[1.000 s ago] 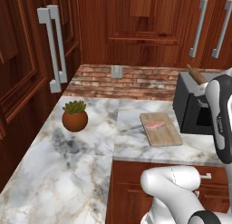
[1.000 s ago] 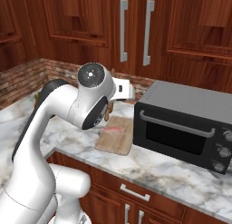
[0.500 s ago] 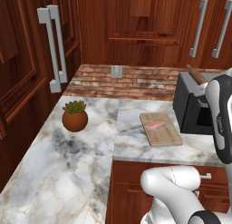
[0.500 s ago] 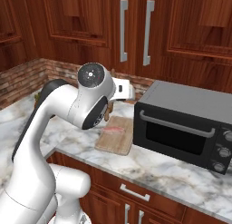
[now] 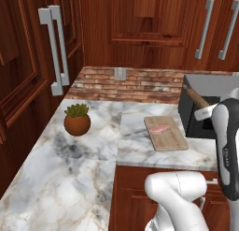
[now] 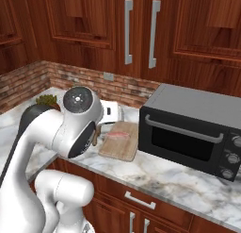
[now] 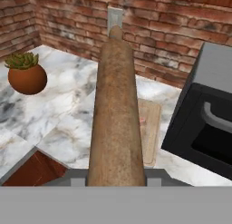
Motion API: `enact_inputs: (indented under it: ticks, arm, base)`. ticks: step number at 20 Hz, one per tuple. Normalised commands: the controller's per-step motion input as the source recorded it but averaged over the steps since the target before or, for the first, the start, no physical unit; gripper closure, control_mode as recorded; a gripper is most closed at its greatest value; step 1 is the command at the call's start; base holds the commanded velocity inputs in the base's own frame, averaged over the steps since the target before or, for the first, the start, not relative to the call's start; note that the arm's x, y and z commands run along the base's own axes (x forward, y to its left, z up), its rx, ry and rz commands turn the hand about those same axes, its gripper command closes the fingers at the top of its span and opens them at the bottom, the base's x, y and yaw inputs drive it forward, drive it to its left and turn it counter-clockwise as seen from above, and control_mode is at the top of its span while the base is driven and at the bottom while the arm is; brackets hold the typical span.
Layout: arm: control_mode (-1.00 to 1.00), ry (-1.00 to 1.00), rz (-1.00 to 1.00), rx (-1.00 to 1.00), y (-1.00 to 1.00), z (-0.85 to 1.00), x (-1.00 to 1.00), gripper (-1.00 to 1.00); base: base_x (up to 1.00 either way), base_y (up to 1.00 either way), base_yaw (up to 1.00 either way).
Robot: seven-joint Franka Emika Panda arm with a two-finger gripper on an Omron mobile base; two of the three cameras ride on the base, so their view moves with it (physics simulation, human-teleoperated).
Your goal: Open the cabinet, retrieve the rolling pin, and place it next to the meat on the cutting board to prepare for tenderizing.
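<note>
My hand (image 7: 116, 180) grips the rolling pin (image 7: 115, 114), above the cutting board (image 7: 149, 128). Next I lower it beside the meat (image 5: 161, 129).

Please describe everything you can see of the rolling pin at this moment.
The rolling pin is a slim brown wooden cylinder with a narrow rounded knob at its far end. The gripper is shut on its near end and holds it in the air, pointing toward the brick wall, above the marble counter and the cutting board. It does not rest on anything.
</note>
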Motion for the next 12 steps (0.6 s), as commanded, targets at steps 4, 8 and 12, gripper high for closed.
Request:
enact_inputs:
  ticks: [4, 8, 12]
  arm:
    - [-1.0, 0.05, 0.09, 0.0, 0.56, -0.52, -0.23, 1.0]
    - [-1.0, 0.15, 0.12, 0.0, 0.39, -0.28, 0.26, 1.0]
    - [-1.0, 0.18, 0.12, 0.0, 0.2, -0.2, 0.57, 1.0]
  base:
    - [0.0, 0.0, 0.0]
    - [0.0, 0.0, 0.0]
    - [0.0, 0.0, 0.0]
